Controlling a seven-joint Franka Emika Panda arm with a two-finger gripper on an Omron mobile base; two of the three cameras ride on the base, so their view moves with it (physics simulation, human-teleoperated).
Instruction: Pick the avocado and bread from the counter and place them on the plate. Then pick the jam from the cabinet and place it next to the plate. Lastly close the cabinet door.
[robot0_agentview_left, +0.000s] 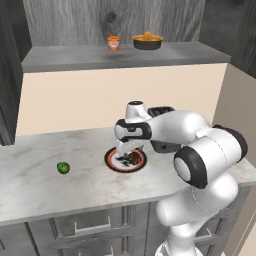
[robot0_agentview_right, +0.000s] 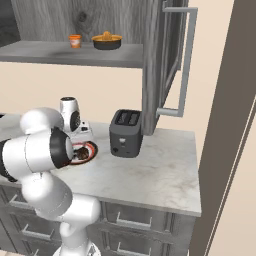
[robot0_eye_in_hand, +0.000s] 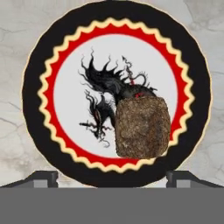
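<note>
The two-finger gripper (robot0_eye_in_hand: 112, 175) is standing wide apart above the red-and-black-rimmed plate (robot0_eye_in_hand: 33, 87), where the lumpy brown bread (robot0_eye_in_hand: 142, 127) is lying at four o'clock. The small bright green avocado (robot0_agentview_left: 63, 167) is sitting on the marble counter at the plate's nine o'clock; likely light, smooth and prone to rolling, so pinching across its middle.

Bread on the plate, avocado apart on the desk

The bread (robot0_eye_in_hand: 142, 127) lies on the plate (robot0_eye_in_hand: 35, 83), toward one side of its centre. The plate sits on the desk (robot0_agentview_left: 30, 185), with the avocado (robot0_agentview_left: 63, 167) well apart to its left. A toaster (robot0_agentview_right: 125, 132) stands to the plate's right. Above, on the cabinet (robot0_agentview_left: 75, 20) shelf (robot0_agentview_left: 65, 57), the jam (robot0_agentview_left: 113, 43) stands just left of a bowl (robot0_agentview_left: 147, 41).
</note>
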